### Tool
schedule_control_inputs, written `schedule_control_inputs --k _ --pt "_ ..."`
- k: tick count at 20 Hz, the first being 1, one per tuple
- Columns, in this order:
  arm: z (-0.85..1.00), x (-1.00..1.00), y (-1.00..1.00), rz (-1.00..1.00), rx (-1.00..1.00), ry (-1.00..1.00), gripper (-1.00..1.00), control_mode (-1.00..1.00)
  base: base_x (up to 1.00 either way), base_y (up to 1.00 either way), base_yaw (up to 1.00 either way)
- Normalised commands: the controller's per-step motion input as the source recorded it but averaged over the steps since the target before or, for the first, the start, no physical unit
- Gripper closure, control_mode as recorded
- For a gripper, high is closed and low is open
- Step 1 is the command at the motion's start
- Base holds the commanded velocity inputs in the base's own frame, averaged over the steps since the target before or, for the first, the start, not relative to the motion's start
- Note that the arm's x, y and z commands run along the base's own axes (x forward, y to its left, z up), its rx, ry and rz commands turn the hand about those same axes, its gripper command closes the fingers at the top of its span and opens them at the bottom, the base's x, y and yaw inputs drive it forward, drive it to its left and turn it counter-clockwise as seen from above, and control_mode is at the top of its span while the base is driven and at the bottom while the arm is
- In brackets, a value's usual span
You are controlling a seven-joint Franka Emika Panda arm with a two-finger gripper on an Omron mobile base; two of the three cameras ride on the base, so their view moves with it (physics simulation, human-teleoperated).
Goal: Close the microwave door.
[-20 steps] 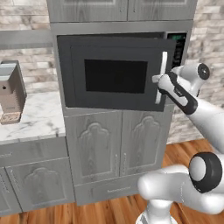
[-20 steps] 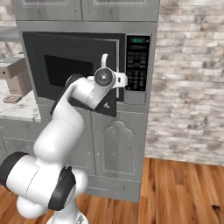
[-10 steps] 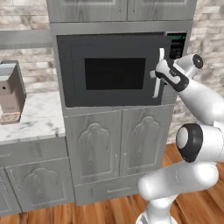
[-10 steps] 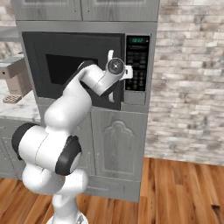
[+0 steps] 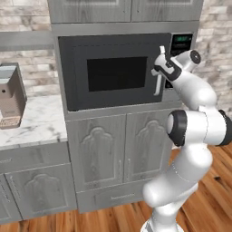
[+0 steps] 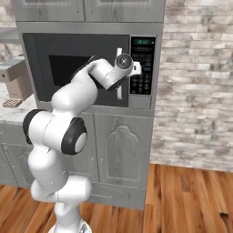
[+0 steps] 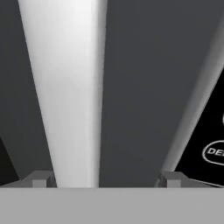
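Door [image 5: 115,72] of the one microwave [image 5: 122,70] sits flush or very nearly flush in the grey cabinet wall, dark with a darker window [image 5: 117,73]; carries one white handle [image 5: 158,77] upright along its right edge, just beside the black keypad [image 6: 143,73] with its green display [image 5: 182,39]; shows again from the right [image 6: 77,68] and close up [image 7: 144,87].

One gripper [image 5: 159,68] at the handle, arm reaching in from the right; seen from the other side [image 6: 134,68] pressed against the door's right edge; in the hand view [image 7: 105,179] two fingertips [image 7: 40,179] stand wide apart, jaws open; handle [image 7: 65,87] rises between them, hard by the left tip, with bare door panel filling the gap to the right one; cannot tell whether either tip actually touches the bar; nothing clamped.

Below the microwave, two carved cabinet doors [image 5: 120,149]; above it, two more cabinet doors [image 5: 127,9]; to the left, one marble counter [image 5: 31,124] bearing one grey appliance [image 5: 11,95]; brick wall [image 6: 195,82] to the right; wood floor [image 6: 182,195] underfoot.
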Motion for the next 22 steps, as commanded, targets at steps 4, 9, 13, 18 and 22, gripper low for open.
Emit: schedule_control_inputs --k 4,9,13,18,22 --pt "0.0 0.55 0.29 0.0 -0.03 0.0 -1.0 -1.0 0.0 0.0 0.0" --pt "0.0 0.41 0.37 -0.02 -0.04 0.0 -1.0 -1.0 0.0 0.0 0.0" --pt "0.0 0.08 0.39 -0.08 -0.04 0.0 -1.0 -1.0 0.0 0.0 0.0" --pt "0.0 0.0 0.33 -0.09 -0.04 0.0 -1.0 -1.0 0.0 0.0 0.0" --pt "0.0 0.03 0.14 -0.04 -0.01 0.0 -1.0 -1.0 0.0 0.0 0.0"
